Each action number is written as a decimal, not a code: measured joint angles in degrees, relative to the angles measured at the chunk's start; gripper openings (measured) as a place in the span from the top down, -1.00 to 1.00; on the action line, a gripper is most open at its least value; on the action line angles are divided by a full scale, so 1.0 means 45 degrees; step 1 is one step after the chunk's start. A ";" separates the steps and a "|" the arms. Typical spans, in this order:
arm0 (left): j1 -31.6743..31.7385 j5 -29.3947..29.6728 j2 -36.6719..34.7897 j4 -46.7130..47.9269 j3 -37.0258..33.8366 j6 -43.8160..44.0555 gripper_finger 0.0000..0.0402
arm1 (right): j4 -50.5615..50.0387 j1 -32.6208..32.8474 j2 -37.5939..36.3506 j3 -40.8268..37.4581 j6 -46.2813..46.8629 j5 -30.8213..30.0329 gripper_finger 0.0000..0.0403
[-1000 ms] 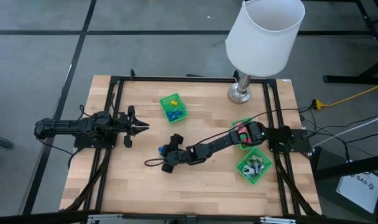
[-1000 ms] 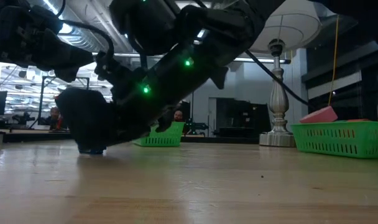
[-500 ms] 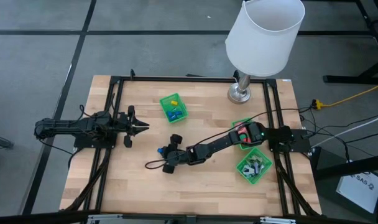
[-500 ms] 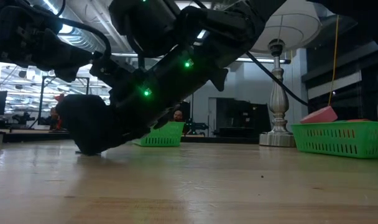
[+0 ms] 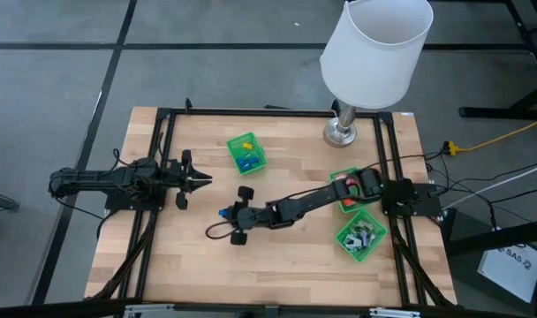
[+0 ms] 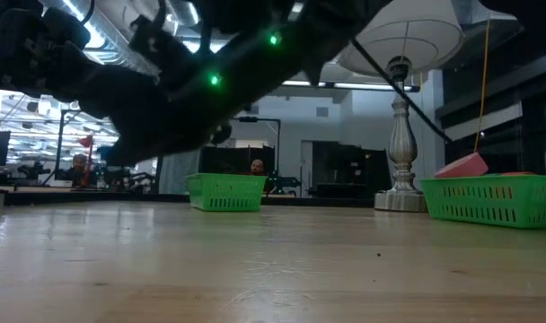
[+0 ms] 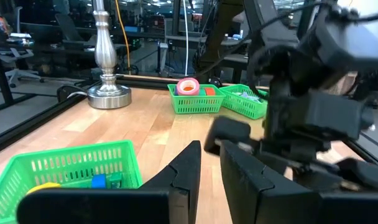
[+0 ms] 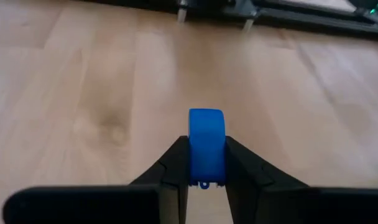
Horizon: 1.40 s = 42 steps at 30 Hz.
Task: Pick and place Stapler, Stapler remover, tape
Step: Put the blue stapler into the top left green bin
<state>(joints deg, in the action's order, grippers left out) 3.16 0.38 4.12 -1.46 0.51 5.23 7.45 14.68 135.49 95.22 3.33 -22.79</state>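
on the wooden table (image 5: pixel 277 265) your right gripper (image 8: pixel 206 163) clenches a blue stapler (image 8: pixel 206 144), not yet placed; left gripper (image 7: pixel 209 163) nearly closed, empty.

place: open lab/workshop | evidence: exposed ceiling ducts (image 6: pixel 102 45), desks with monitors (image 7: pixel 71 28), framed wooden table (image 5: pixel 277 265)

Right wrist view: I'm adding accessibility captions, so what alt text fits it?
The right gripper is shut on a small blue stapler, held between its two dark fingers above the bare wooden table. A dark frame rail crosses the far edge.
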 joint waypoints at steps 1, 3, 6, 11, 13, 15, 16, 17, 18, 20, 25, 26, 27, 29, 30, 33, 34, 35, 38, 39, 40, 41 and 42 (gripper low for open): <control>0.0000 0.0002 0.0005 -0.0002 -0.0005 0.0000 0.71 | -0.0179 -0.0047 -0.0136 0.0000 -0.0171 -0.0003 0.64; 0.0002 0.0000 0.0000 -0.0002 -0.0003 0.0000 0.71 | -0.0548 -0.0144 -0.0442 0.0000 -0.0505 0.0003 0.64; 0.0001 0.0002 0.0001 0.0000 -0.0002 0.0000 0.71 | -0.1295 -0.0297 -0.0963 0.0000 -0.1244 0.0019 0.64; 0.0000 0.0004 0.0004 -0.0002 -0.0005 0.0000 0.71 | -0.2897 -0.0644 -0.1875 0.0000 -0.1894 0.0010 0.63; 0.0001 0.0001 0.0004 -0.0002 -0.0004 0.0000 0.71 | -0.3406 -0.0805 -0.2252 0.0000 -0.2097 0.0006 0.63; 0.0000 0.0003 0.0000 0.0000 -0.0003 0.0000 0.71 | -0.3744 -0.0964 -0.2586 0.0000 -0.2301 -0.0013 0.63; 0.0002 0.0001 0.0000 -0.0001 -0.0002 0.0000 0.71 | -0.3852 -0.1055 -0.2733 0.0000 -0.2481 -0.0017 0.63; 0.0000 0.0005 0.0005 0.0003 -0.0002 0.0000 0.71 | -0.3914 -0.1146 -0.2870 0.0000 -0.2597 -0.0017 0.63; 0.0002 0.0001 0.0003 -0.0002 -0.0002 0.0000 0.71 | -0.4084 -0.1260 -0.3035 0.0000 -0.2717 -0.0018 0.63; 0.0000 0.0000 0.0005 0.0002 0.0000 0.0000 0.71 | -0.4247 -0.1532 -0.3295 0.0005 -0.2822 -0.0015 0.63; 0.0003 0.0000 0.0002 -0.0002 -0.0005 0.0000 0.71 | -0.4824 -0.2504 -0.3591 0.0005 -0.2555 -0.0019 0.63; 0.0003 0.0003 0.0005 0.0001 -0.0003 0.0000 0.71 | -0.4878 -0.2713 -0.3591 0.0005 -0.2494 -0.0022 0.63; 0.0000 0.0003 0.0002 -0.0002 0.0000 0.0000 0.71 | -0.4974 -0.2913 -0.3591 0.0005 -0.2485 -0.0017 0.63; 0.0002 0.0002 0.0005 -0.0002 -0.0002 0.0000 0.71 | -0.5026 -0.3326 -0.3591 0.0005 -0.2450 0.0112 0.63; 0.0000 0.0000 0.0000 0.0002 -0.0004 0.0000 0.71 | -0.5073 -0.3518 -0.3591 0.0005 -0.2379 0.0294 0.63; 0.0000 0.0002 0.0000 -0.0002 0.0000 0.0000 0.71 | -0.5209 -0.4049 -0.3591 0.0005 -0.2161 0.0786 0.63; 0.0000 0.0002 0.0002 -0.0002 0.0000 0.0000 0.71 | -0.5236 -0.4201 -0.3591 0.0005 -0.2160 0.0898 0.63; 0.0001 0.0003 0.0000 -0.0002 -0.0005 0.0000 0.71 | -0.5266 -0.4345 -0.3591 0.0005 -0.2158 0.1034 0.63; 0.0003 0.0002 0.0005 -0.0002 -0.0003 0.0000 0.71 | -0.5423 -0.4691 -0.3591 0.0005 -0.2171 0.1522 0.61; 0.0000 0.0000 0.0005 -0.0002 -0.0005 0.0000 0.71 | -0.5464 -0.4786 -0.3591 0.0005 -0.2193 0.1702 0.60; 0.0000 0.0000 0.0005 -0.0002 -0.0005 0.0000 0.71 | -0.5465 -0.4881 -0.3591 0.0005 -0.2272 0.1779 0.59; 0.0000 0.0002 0.0004 -0.0001 -0.0005 0.0000 0.71 | -0.5468 -0.4953 -0.3591 0.0005 -0.2431 0.1791 0.58; 0.0000 0.0000 0.0003 -0.0002 -0.0002 0.0000 0.71 | -0.5470 -0.5016 -0.3591 0.0005 -0.2560 0.1789 0.57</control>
<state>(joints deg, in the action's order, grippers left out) 3.16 0.38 4.13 -1.48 0.51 5.23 -17.17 -7.89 119.33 95.24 -8.19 -14.73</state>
